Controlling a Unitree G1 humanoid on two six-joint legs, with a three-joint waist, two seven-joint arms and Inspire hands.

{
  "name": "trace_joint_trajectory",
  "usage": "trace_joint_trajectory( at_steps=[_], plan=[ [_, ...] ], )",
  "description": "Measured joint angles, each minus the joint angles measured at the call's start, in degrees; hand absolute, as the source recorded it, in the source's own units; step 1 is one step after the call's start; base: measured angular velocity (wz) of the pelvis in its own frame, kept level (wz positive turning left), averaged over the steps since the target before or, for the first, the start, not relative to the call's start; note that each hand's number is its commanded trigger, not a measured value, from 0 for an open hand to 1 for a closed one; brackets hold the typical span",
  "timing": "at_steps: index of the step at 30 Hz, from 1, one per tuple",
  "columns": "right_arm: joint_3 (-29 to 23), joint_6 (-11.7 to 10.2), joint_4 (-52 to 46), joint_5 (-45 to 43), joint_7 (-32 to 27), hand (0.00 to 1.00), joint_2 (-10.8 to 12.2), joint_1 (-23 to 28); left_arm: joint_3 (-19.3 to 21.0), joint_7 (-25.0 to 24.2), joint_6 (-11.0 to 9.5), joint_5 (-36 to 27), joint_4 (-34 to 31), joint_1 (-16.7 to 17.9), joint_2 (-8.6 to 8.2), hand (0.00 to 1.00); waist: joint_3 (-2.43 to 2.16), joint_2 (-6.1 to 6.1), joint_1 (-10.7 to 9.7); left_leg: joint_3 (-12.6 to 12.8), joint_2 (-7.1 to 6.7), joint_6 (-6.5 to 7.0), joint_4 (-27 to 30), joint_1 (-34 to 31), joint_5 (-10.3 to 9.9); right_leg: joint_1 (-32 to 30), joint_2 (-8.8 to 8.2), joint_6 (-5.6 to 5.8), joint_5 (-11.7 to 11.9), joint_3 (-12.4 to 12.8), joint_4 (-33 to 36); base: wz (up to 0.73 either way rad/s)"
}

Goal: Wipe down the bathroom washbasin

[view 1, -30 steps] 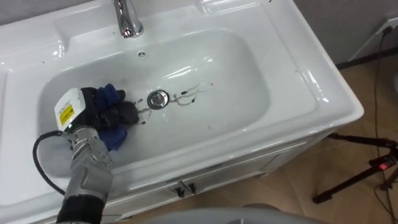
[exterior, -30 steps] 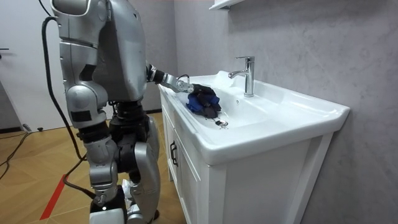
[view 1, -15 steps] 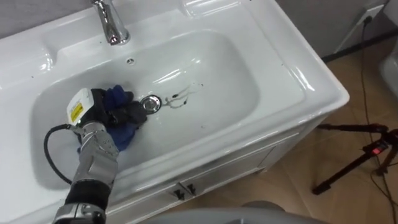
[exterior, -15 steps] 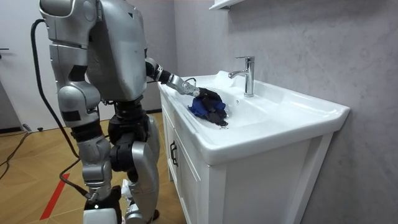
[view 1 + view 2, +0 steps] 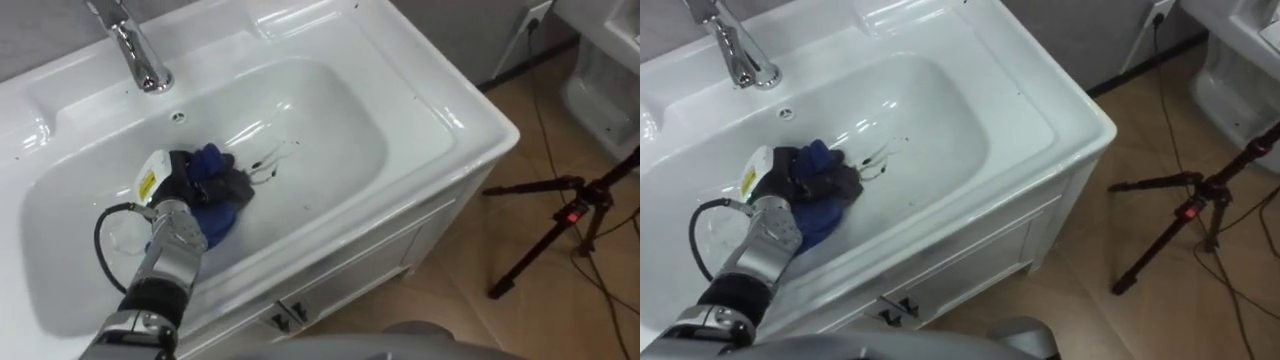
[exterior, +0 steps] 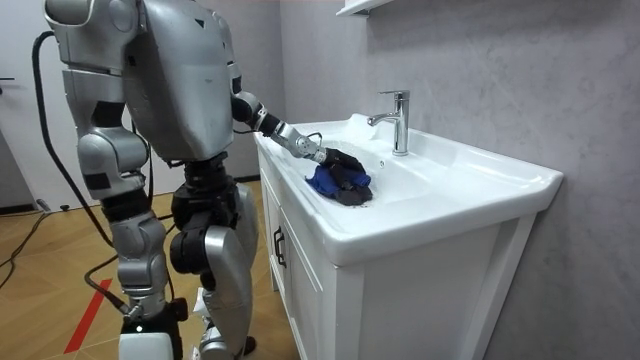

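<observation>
The white basin (image 5: 330, 130) is set in a white vanity top. My left hand (image 5: 190, 180), dark-fingered with a yellow tag on its back, reaches in from the lower left and rests on the basin's bottom. Its fingers are curled over a bunched blue cloth (image 5: 215, 215), pressing it down near the middle of the bowl. The drain lies hidden under hand and cloth. Thin dark marks (image 5: 268, 155) streak the bottom just right of the hand. In the room view the left hand (image 6: 345, 165) and cloth (image 6: 325, 180) sit low in the bowl. My right hand (image 6: 150, 320) hangs by my side.
A chrome faucet (image 5: 135, 50) stands at the basin's back rim. Cabinet doors with dark handles (image 5: 285, 315) lie below the front edge. A black tripod (image 5: 560, 215) with a red light stands on the wooden floor to the right.
My left hand has slid the cloth rightward along the bottom and now covers the drain. The eye view has shifted, and in the room view my body has turned a little.
</observation>
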Motion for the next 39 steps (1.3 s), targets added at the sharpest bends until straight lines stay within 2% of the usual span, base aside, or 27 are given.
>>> trace_joint_trajectory(
  at_steps=[4,6,8,9,11,14,19,22,24,27,30,34,39],
  plan=[
    [-0.01,0.13,-0.09,0.34,0.84,0.0,0.04,-0.35,-2.48,0.0,0.44,-3.18,-0.82,-0.81,0.01,1.0,-0.14,-0.69,-2.52,0.53,-0.15,0.39,-0.06,-0.45,-0.24,-0.07,-0.36,0.49,0.31,-0.67,-0.24,0.09],
    [0.0,0.77,0.01,0.29,1.26,0.0,0.16,-0.98,-3.5,-0.43,0.75,-3.65,-1.19,-1.63,-0.32,1.0,-0.37,-0.86,-3.42,0.71,-0.19,0.62,-0.03,-0.84,-0.37,-0.52,-0.36,0.66,0.47,-0.5,-0.22,0.0],
    [0.01,2.25,0.14,0.3,1.51,0.0,0.24,-1.53,-6.94,-2.66,1.92,-5.94,-2.86,-3.13,-0.51,1.0,-0.37,-0.85,-5.02,1.86,-0.15,0.82,-0.05,-1.0,-0.49,-0.79,-0.33,0.86,0.84,-0.1,-0.52,-0.1],
    [0.0,2.54,0.15,0.3,1.55,0.0,0.23,-1.57,-7.84,-3.22,2.02,-6.37,-3.13,-3.44,-0.74,1.0,-0.38,-0.83,-5.19,2.19,-0.13,0.82,-0.04,-0.91,-0.49,-0.72,-0.27,0.91,1.03,0.28,-0.76,-0.25],
    [0.05,2.79,0.15,0.3,2.0,0.0,0.25,-1.57,-10.37,-4.86,2.74,-7.31,-3.98,-5.57,-2.14,1.0,-0.51,-0.62,-6.26,2.55,0.1,0.82,-0.03,-0.88,-0.49,-0.61,-0.2,0.99,1.56,0.97,-0.85,-0.21],
    [0.13,3.02,0.19,0.33,2.05,0.0,0.25,-2.15,-12.63,-6.49,2.95,-8.11,-4.09,-8.74,-2.68,1.0,-0.41,-0.64,-6.56,3.54,0.15,0.82,-0.02,-0.91,-0.5,-0.62,-0.11,0.98,2.03,1.68,-0.86,-0.2],
    [0.09,2.2,1.28,0.45,2.92,0.0,0.17,-4.55,-13.83,-8.07,4.15,-8.25,-9.55,-10.0,-2.42,1.0,-0.5,-0.31,-7.9,3.41,0.02,0.85,-0.01,-1.44,-0.51,-1.75,-0.05,1.08,2.07,1.78,-0.99,0.03],
    [0.07,1.83,2.39,0.47,2.93,0.0,0.05,-6.87,-14.24,-8.13,4.24,-9.67,-9.81,-13.09,-2.1,1.0,-0.4,0.28,-7.8,3.38,0.0,0.86,0.04,-2.92,-0.52,-2.56,-0.05,1.27,2.53,1.74,-0.91,0.03],
    [0.01,1.51,2.57,0.85,3.0,0.0,-0.09,-7.92,-14.26,-8.26,5.34,-10.59,-11.67,-14.19,-1.63,1.0,-0.38,0.66,-7.89,3.36,0.0,0.87,0.06,-3.72,-0.51,-3.36,-0.11,1.32,2.82,1.59,-0.94,0.02],
    [-0.04,0.57,3.17,1.15,3.02,0.0,-0.4,-8.97,-14.3,-8.24,5.54,-11.13,-15.13,-16.86,-1.55,1.0,-0.29,0.86,-7.93,3.21,0.06,0.89,0.08,-4.13,-0.5,-3.66,-0.16,1.32,3.01,1.47,-1.02,0.0],
    [-0.04,-0.07,2.82,1.54,2.33,0.0,-0.88,-9.03,-14.29,-8.23,5.48,-11.3,-19.42,-21.96,-1.36,1.0,0.13,1.63,-7.95,3.29,0.0,0.92,0.06,-4.43,-0.52,-3.96,-0.18,1.38,3.05,1.48,-1.18,-0.05],
    [0.08,-0.04,2.85,2.8,1.77,0.0,-0.95,-8.58,-14.29,-8.24,4.95,-11.08,-20.69,-28.95,-1.69,1.0,0.08,2.56,-8.4,3.5,0.14,0.92,0.12,-4.33,-0.52,-4.13,0.09,1.23,3.08,1.41,-1.08,-0.11],
    [-0.01,-0.05,2.65,2.87,1.42,0.0,-0.96,-7.09,-14.3,-9.13,5.1,-10.71,-19.2,-29.62,-1.69,1.0,0.34,2.65,-9.28,3.38,0.93,0.9,0.04,-3.33,-0.54,-3.5,0.7,0.77,3.24,1.8,-1.07,-0.1]
  ],
)
